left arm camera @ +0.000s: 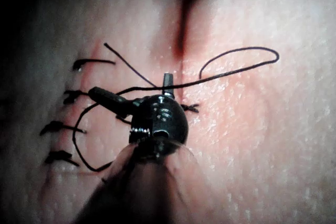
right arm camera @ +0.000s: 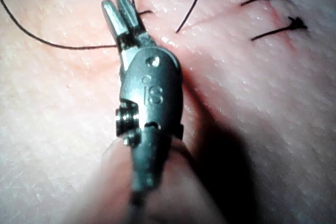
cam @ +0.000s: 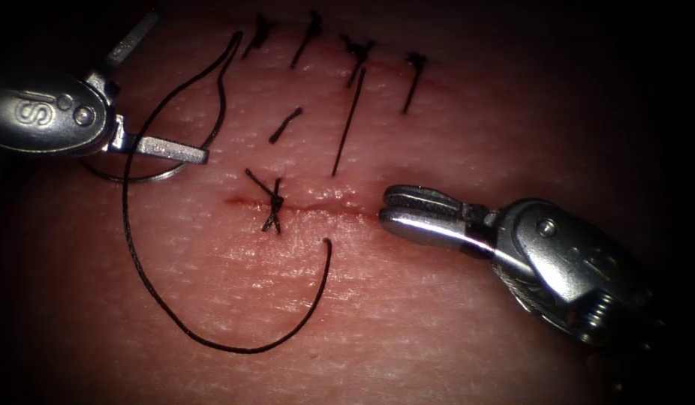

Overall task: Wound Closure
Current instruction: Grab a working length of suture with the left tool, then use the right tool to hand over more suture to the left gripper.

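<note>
1. Closest to the lens, the right arm's shiny steel needle driver (cam: 389, 212) is being held just over the pinkish pork-belly tissue (cam: 452, 330), its tip sitting over the middle of the thin red cut (cam: 325, 210). Its jaws are being kept almost together and nothing is being gripped between them; the right wrist view (right arm camera: 119, 11) backs that up.
2. The left arm's silver needle driver (cam: 184, 153) is being parked well left of the cut, jaws wide open over the curved steel needle (cam: 137, 178). The needle's arc is being shown bowing out under the jaws, lying over the tissue, not in it. It isn't being gripped.
3. The long black thread (cam: 133, 255) is being left slack, looping from the needle area down and round below the cut, with its end rising just under the cut line.
4. A dark knotted stitch (cam: 273, 202) is sitting across the cut.
5. Four finished knots with short cut tails (cam: 359, 51) are being seen along the far edge of the tissue.
</note>
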Controlling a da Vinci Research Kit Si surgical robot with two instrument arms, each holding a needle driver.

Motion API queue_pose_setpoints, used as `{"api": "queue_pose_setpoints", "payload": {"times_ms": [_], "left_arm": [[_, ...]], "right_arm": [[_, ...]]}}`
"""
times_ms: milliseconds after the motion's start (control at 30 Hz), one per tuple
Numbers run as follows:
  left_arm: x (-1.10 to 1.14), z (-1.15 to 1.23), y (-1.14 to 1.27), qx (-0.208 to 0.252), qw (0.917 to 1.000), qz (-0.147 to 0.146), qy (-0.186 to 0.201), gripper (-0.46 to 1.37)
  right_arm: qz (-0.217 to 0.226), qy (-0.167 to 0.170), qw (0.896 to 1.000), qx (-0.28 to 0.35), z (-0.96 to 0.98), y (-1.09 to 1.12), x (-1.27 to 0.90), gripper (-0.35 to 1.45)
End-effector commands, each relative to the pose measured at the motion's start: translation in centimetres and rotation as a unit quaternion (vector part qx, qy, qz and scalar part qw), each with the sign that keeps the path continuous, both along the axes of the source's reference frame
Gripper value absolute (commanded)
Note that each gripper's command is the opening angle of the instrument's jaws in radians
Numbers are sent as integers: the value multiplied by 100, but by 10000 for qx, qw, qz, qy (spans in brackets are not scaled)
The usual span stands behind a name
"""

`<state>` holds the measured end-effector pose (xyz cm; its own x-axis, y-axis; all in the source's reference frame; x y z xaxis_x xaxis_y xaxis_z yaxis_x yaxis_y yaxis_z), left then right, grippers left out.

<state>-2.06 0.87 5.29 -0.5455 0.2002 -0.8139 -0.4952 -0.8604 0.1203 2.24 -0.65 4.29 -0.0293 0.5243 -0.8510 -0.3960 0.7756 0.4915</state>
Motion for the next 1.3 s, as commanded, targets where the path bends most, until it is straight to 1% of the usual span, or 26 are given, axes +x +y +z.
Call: {"api": "queue_pose_setpoints", "payload": {"times_ms": [33, 67, 100, 133, 167, 233, 467, 533, 567, 600, 633, 667, 700, 733, 767, 800, 867, 933, 967, 1067, 1133, 1167, 1200, 1267, 1300], "left_arm": [[0, -1, 0, 16, 10000, 25, -9, 26], [0, -1, 0, 33, 10000, 72, -42, -4], [0, -1, -1, 49, 9999, 120, -76, -29], [1, -1, -2, 76, 9995, 270, -155, -35], [1, -1, -3, 66, 9989, 413, -199, -35], [2, -3, -8, 14, 9984, 531, -195, -35], [5, -15, -15, 6, 9968, 751, -255, -35], [7, -19, -16, -2, 9963, 806, -284, -35], [8, -20, -17, -10, 9961, 835, -267, -35], [9, -21, -19, -19, 9960, 863, -248, -35], [10, -22, -21, -78, 9954, 932, -225, -35], [11, -23, -24, -125, 9951, 961, -196, -35], [11, -23, -26, -130, 9952, 952, -188, -35], [11, -23, -29, -152, 9952, 952, -147, -35], [10, -23, -32, -166, 9953, 954, -94, -35], [9, -23, -35, -142, 9954, 948, -31, -35], [7, -22, -42, -96, 9953, 960, 63, -35], [4, -19, -48, -89, 9954, 942, 139, -35], [1, -16, -51, -28, 9957, 904, 176, -35], [-3, -14, -49, 3, 9963, 809, 296, -35], [-9, -14, -43, 40, 9970, 712, 312, -35], [-10, -14, -42, 37, 9970, 697, 322, -35], [-14, -14, -39, 51, 9974, 622, 348, -35], [-17, -14, -38, 53, 9975, 606, 357, -35], [-19, -13, -38, 73, 9977, 580, 349, -35]], "right_arm": [[13, -9, 10000, 1, 0, 0, 0, 9], [15, -10, 10000, 1, 0, 0, 1, 9], [15, -11, 10000, 1, 0, 0, 1, 9], [16, -11, 10000, 1, 0, 0, 1, 9], [16, -11, 10000, 2, 0, 0, 1, 9], [16, -12, 10000, 3, 0, 0, 1, 9], [15, -12, 10000, 5, -1, 0, 0, 11], [22, -18, 10000, 7, -1, 0, -1, 18], [19, -34, 10000, 13, -2, 0, -1, 30], [21, -35, 10000, 14, -3, -1, -1, 35], [-19, -94, 9999, 38, -4, -2, 0, 48], [-91, -200, 9997, 79, -6, -3, 0, 63], [-215, -380, 9990, 84, -7, -6, 1, 79], [-277, -466, 9985, 55, -8, -7, 1, 86], [-397, -630, 9972, 54, -10, -10, 2, 101], [-478, -736, 9961, 32, -12, -13, 2, 112], [-637, -859, 9943, -30, -15, -18, 3, 123], [-792, -906, 9926, -138, -18, -24, 2, 127], [-959, -1000, 9902, -201, -23, -30, 3, 131], [-1248, -1128, 9853, -305, -32, -39, 8, 130], [-1526, -1206, 9799, -447, -41, -50, 19, 124], [-1574, -1203, 9789, -494, -42, -51, 21, 123], [-1732, -1303, 9744, -603, -48, -58, 34, 122], [-1823, -1397, 9711, -644, -51, -62, 42, 123], [-1904, -1480, 9680, -693, -52, -66, 50, 123]]}}
